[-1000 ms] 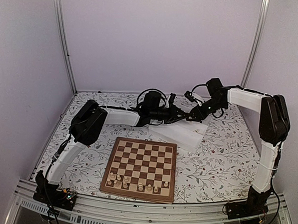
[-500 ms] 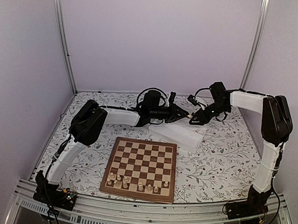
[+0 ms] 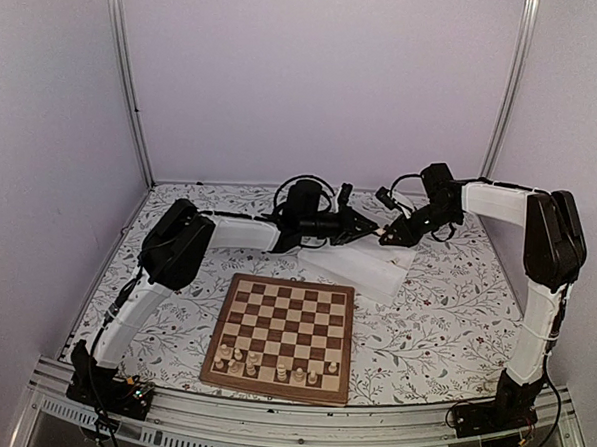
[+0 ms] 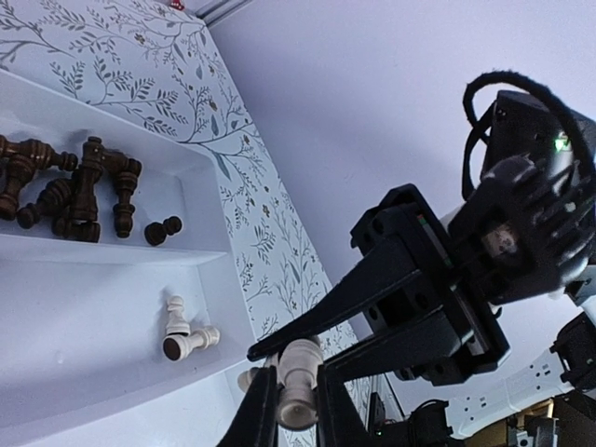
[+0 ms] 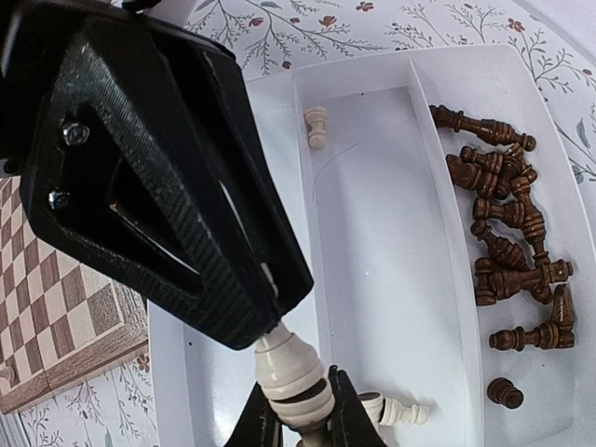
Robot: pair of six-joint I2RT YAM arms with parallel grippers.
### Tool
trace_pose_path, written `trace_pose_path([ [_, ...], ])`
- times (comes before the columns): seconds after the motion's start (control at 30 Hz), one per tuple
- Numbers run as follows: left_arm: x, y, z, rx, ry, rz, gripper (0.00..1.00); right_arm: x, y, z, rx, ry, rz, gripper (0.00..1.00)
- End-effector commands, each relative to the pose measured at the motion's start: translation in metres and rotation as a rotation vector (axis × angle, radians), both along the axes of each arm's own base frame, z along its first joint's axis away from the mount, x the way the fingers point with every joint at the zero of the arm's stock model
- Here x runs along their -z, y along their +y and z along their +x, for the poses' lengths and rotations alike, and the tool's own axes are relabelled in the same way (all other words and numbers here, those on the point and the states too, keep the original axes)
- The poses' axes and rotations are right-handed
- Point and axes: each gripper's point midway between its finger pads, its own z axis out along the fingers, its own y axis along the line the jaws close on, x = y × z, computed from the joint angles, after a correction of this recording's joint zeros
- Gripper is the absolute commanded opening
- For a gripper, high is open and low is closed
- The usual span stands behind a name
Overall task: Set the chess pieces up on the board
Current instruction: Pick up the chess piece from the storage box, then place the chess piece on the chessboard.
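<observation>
Cream wood, round and smooth, makes up the little chess piece point(image 5: 293, 377) that both pinchers hold at once. The left arm point(image 3: 233, 232) climbs from the near left corner of the flowery table point(image 3: 454, 312), bends, and lies flat toward the far edge. The right arm point(image 3: 540, 296) stands tall at the near right corner, bends, and dips to the left. The left gripper point(image 4: 296, 396) nips the piece between thin black fingers, and the right gripper point(image 5: 300, 414) squeezes its fat bottom. They meet over the white tray point(image 5: 372, 214) by the far edge. Dark pieces point(image 5: 503, 223) lie heaped in one part and a few pale pieces point(image 4: 186, 340) lie in the other. The checked board point(image 3: 285, 328) sits at the near edge, with standing pieces point(image 3: 271, 367) in its nearest rows.
</observation>
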Motion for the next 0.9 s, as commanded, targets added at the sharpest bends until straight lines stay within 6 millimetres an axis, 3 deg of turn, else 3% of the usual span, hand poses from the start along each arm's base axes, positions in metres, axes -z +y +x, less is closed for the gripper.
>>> trace_pose_path([
  [0.0,-0.05,0.018,0.013,-0.031,-0.119,-0.016,0.0,-0.005,-0.015,0.008,0.045,0.004,0.029,0.05],
  [0.2,-0.073,0.05,0.017,-0.077,-0.194,0.07,0.0,0.002,-0.025,0.01,0.066,0.016,0.033,0.05],
  [0.37,-0.075,0.06,-0.015,-0.014,-0.275,0.225,0.01,0.006,-0.024,0.011,0.064,0.019,0.034,0.05],
  [0.4,-0.077,0.061,-0.03,0.016,-0.322,0.27,0.01,0.007,-0.024,0.011,0.065,0.02,0.031,0.05],
  [0.53,-0.055,0.078,-0.083,0.107,-0.413,0.535,0.03,0.01,-0.025,0.012,0.068,0.021,0.024,0.06],
  [0.67,-0.049,0.094,-0.151,0.207,-0.549,0.759,0.03,0.01,-0.025,0.014,0.072,0.021,0.027,0.06],
  [0.87,-0.034,0.107,-0.234,0.381,-0.613,0.907,0.03,0.016,-0.026,0.012,0.068,0.023,0.019,0.06],
])
